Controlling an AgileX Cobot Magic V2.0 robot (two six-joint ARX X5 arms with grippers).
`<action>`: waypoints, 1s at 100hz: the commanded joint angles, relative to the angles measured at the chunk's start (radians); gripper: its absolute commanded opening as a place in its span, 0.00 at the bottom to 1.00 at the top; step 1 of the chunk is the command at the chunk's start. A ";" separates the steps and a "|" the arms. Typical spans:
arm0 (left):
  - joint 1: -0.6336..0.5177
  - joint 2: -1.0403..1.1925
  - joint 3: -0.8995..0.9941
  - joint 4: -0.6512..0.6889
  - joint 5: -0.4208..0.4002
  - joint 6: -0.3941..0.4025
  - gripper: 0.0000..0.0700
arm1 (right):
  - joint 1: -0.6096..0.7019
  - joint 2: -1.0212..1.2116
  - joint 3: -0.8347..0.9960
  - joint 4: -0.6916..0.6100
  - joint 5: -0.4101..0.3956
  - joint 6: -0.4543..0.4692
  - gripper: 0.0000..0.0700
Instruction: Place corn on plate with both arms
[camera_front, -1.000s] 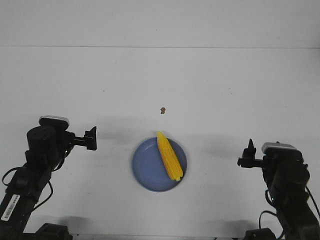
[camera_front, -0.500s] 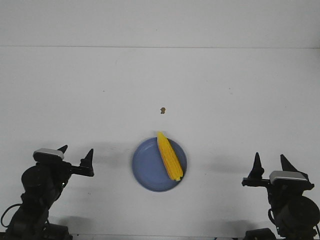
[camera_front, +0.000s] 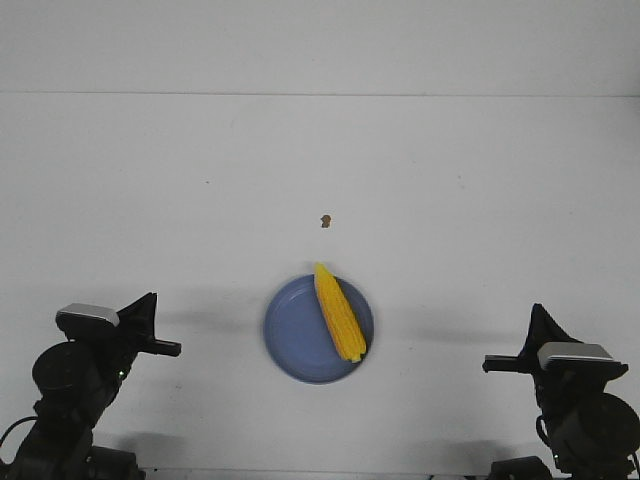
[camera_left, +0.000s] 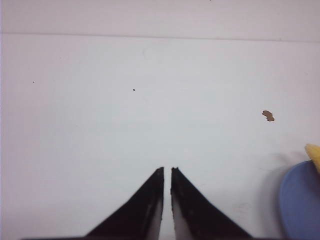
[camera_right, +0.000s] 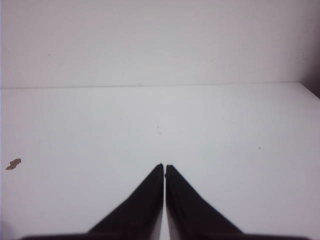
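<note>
Fingers, left (camera_left: 167, 170): black tapered pair pressed almost together, a hairline gap between the tips, nothing between them; in the front view they sit at 9 o'clock from the plate, well apart from its rim
Fingers, right (camera_right: 164, 166): black pair pressed together tip to tip, holding nothing; in the front view they sit at 3 o'clock from the plate, well apart from it
Left arm (camera_front: 75, 375): low at the near left corner of the front view, wrist camera block on top
Right arm (camera_front: 585, 395): low at the near right corner, its body partly cut by the frame edge
Corn (camera_front: 338, 312): yellow cob lying on the plate, pointed end toward 12 o'clock and reaching just past the rim, blunt end toward 5 o'clock, resting over the right half
Plate (camera_front: 295, 340): round blue, flat on the counter between the two arms; its left half is bare
Plate edge, left wrist view: a blue arc with a sliver of yellow above it shows at the picture's right border
Counter (camera_front: 320, 170): plain white; its far edge runs as a straight line against a pale wall
Speck (camera_front: 325, 221): small brown mark on the counter at 12 o'clock from the plate, apart from the corn tip
Open room: bare counter on both sides of the plate out to each arm, and a broad bare stretch beyond the speck up to the far edge
</note>
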 joint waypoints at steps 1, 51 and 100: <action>-0.002 0.001 0.006 0.015 -0.002 -0.007 0.02 | 0.000 0.003 0.007 0.009 -0.001 -0.007 0.01; -0.002 -0.017 0.006 0.015 -0.002 -0.007 0.02 | 0.000 0.003 0.007 0.025 -0.001 -0.007 0.01; 0.002 -0.093 -0.035 0.056 -0.003 0.048 0.02 | 0.000 0.003 0.007 0.025 -0.001 -0.007 0.01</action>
